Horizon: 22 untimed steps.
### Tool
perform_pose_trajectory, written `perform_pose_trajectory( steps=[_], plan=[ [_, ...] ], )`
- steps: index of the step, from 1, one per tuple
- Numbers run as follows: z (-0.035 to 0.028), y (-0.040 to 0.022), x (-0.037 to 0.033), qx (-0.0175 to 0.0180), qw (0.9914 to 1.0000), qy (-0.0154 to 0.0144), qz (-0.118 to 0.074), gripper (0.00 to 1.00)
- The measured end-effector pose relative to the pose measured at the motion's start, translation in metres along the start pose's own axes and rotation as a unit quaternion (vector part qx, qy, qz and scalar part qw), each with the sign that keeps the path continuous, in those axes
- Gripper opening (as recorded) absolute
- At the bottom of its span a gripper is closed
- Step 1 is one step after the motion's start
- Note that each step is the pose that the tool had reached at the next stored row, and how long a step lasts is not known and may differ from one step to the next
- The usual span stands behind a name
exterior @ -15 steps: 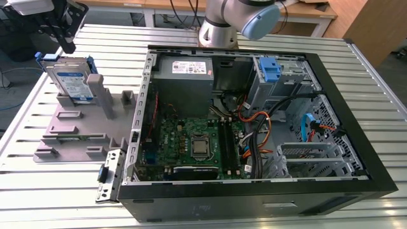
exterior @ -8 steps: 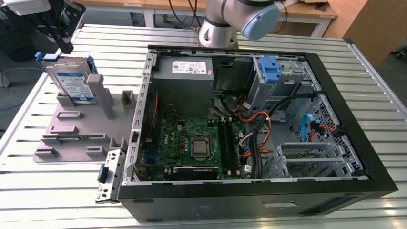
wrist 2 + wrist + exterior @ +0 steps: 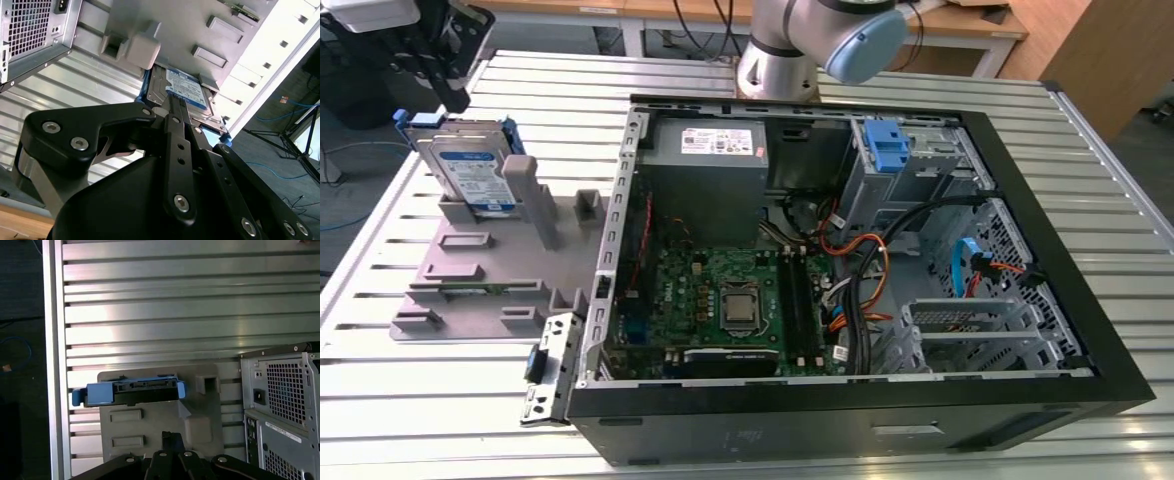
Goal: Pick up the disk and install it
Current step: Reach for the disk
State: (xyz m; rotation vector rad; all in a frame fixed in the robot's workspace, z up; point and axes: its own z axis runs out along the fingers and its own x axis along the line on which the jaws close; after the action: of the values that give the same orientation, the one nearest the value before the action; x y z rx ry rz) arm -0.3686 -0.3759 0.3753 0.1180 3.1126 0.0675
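Black linkage [image 3: 180, 150] fronts both wrist views near the disk [image 3: 186, 89], jaws' spread unclear; exterior view shows it upright.

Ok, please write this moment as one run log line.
disk: upright in grey holder, not installed | pincer: near disk | computer case: open, beside holder

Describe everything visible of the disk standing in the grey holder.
The disk is a flat rectangular silver drive, seemingly metal, with a blue-and-white label on its broad face and blue plastic rails along its sides. It stands upright on edge in the grey holder on the slatted table, at the exterior view's left of the open computer case. The first wrist view shows its connector edge. The gripper is close above it; contact cannot be told.
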Motion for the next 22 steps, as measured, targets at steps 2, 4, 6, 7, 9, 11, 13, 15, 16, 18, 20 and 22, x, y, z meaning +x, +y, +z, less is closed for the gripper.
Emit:
perform_pose_trajectory(
  steps=[2,4,6,7,9,11,13,15,16,18,20,22],
  plan=[
    [0.0009,0.0024,0.002,0.0,1.0,-0.0001,0.0,0.11],
    [0.0021,0.0049,0.0045,-0.0001,1.0,-0.0001,0.0,0.11],
    [0.004,0.0072,0.0069,0.0,1.0,-0.0001,0.0,0.11],
    [0.0053,0.0083,0.0081,-0.0001,1.0,-0.0001,0.0,0.11],
    [0.0077,0.0109,0.0111,-0.0001,1.0,-0.0001,0.0,0.11],
    [0.0099,0.013,0.0151,-0.0001,1.0,-0.0001,0.0,0.11],
    [0.0122,0.015,0.019,-0.0001,1.0,-0.0001,0.0,0.11],
    [0.0147,0.0166,0.0226,0.0,1.0,-0.0001,0.0,0.11],
    [0.0162,0.0176,0.0241,0.0,1.0,0.0,0.0,0.11],
    [0.0191,0.0194,0.0263,-0.0001,1.0,-0.0001,0.0,0.11],
    [0.0222,0.0208,0.0282,0.0,1.0,-0.0001,0.0,0.11],
    [0.025,0.0214,0.0296,0.0,1.0,-0.0001,0.0,0.11]
  ],
)
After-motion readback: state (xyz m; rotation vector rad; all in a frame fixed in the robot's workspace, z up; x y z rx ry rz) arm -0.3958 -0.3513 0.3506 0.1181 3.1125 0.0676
